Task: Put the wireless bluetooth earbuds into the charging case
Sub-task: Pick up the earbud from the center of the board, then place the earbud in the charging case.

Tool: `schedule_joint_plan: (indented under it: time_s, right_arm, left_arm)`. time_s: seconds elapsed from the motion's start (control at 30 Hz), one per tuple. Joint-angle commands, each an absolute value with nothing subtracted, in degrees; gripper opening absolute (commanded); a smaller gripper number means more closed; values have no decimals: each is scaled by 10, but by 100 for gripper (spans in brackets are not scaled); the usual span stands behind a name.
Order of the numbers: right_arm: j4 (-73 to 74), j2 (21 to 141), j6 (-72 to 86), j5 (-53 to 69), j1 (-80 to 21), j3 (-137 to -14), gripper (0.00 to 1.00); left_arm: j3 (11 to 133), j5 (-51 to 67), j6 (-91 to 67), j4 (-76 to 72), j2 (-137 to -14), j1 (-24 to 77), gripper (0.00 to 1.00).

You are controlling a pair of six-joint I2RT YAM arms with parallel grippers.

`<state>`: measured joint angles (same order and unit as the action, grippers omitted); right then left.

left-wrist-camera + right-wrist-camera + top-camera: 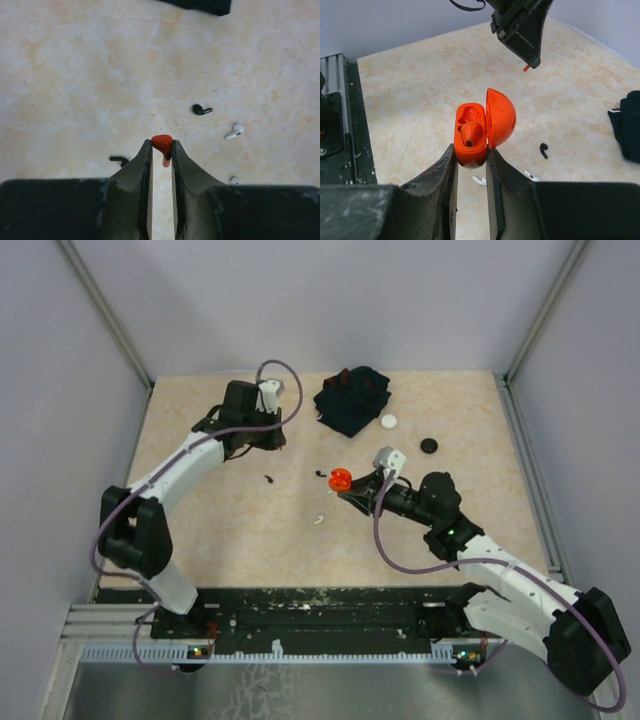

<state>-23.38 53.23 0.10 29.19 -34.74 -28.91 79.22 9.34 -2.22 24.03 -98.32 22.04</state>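
Observation:
My left gripper (161, 146) is shut on a red earbud (162, 140), pinched at the fingertips above the table with its stem hanging down. In the top view that gripper (273, 442) hovers at the back left. My right gripper (471, 153) is shut on the orange-red charging case (470, 147), lid (501, 117) swung open. One red earbud (471, 134) sits in the near socket, and the other socket is empty. Loose on the table lie a black earbud (201, 109), a white earbud (234, 131) and a second white earbud (234, 180).
A dark navy cloth (352, 398) lies at the back centre. To its right are a white puck (388, 421) and a black puck (429, 445). Another black earbud (268, 478) lies under the left arm. The black rail (320, 610) runs along the near edge.

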Motion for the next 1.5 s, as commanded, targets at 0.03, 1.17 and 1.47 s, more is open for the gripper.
schedule_joint_plan:
  time_s: [0.03,1.17,1.47]
  right_arm:
    - [-366,548,2,270,-352,-259,0]
    - [-710,745,-108,156,-397,-261,0]
    - [-735,749,-77,170,-397,-255,0]
  left_arm:
    - [698,58,-93,107,-874,260,2]
    - [486,-29,-113,-188,-633,464,0]
    - [469,-18,-105,-240,-649,472,0]
